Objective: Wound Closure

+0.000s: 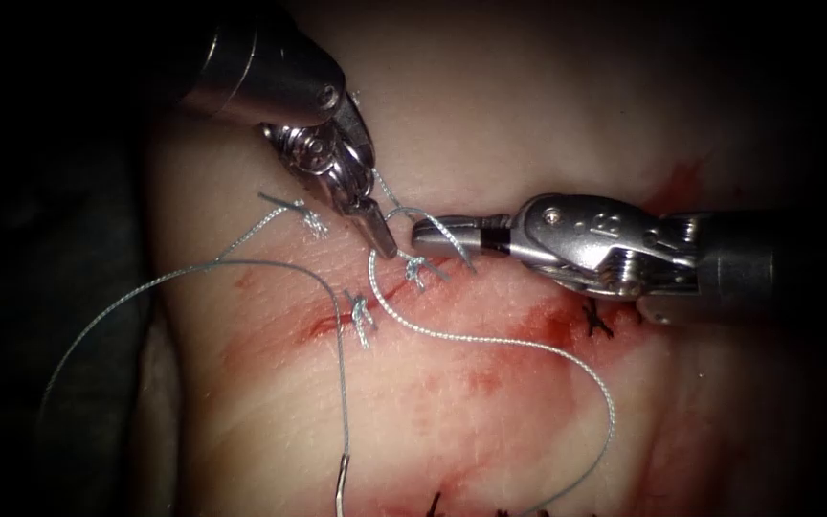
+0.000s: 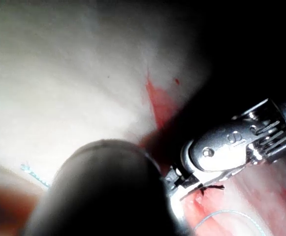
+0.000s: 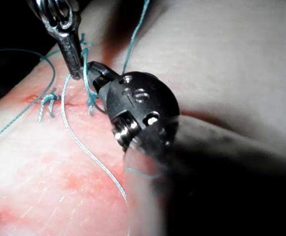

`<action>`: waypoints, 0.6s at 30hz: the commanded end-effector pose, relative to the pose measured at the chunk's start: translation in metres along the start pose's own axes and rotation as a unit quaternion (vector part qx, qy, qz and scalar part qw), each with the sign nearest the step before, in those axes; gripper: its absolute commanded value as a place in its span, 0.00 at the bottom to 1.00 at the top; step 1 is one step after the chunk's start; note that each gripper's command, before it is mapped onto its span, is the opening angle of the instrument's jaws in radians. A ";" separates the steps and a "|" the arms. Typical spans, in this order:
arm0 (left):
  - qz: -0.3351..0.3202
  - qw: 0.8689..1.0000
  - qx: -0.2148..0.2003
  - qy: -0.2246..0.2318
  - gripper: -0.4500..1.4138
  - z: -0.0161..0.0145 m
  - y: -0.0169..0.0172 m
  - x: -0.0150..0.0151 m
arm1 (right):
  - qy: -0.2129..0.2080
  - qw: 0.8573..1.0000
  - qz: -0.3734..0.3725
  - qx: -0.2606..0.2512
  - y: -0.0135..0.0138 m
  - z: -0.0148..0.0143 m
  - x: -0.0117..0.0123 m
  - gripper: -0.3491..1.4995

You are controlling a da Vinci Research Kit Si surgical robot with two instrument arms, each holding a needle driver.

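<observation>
left tool [image 1: 380,235] jaws closed on thread [image 1: 490,340] over the cut [image 1: 385,287]; right tool [image 1: 433,233] at its 3 o'clock, tips nearly touching, jaws closed on nothing. needle [image 1: 341,483] lies free at 6 o'clock, near-vertical.

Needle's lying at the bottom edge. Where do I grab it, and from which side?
Probably the needle just below where the thread joins, coming from the right over bare tissue: it lies loose, not in the tissue, its curve running out of view. Left pincer holds thread by the cut.
</observation>
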 end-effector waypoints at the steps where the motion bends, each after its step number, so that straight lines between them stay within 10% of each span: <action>1: 0.001 1.000 0.001 0.001 0.00 0.0004 0.0001 0.0006 | 0.001 1.000 0.003 0.009 0.0002 0.0012 -0.0003 0.00; 18: 0.000 1.000 0.006 0.001 0.00 0.0013 0.0005 0.0010 | 0.097 0.989 0.078 0.078 -0.0007 0.0025 -0.0016 0.00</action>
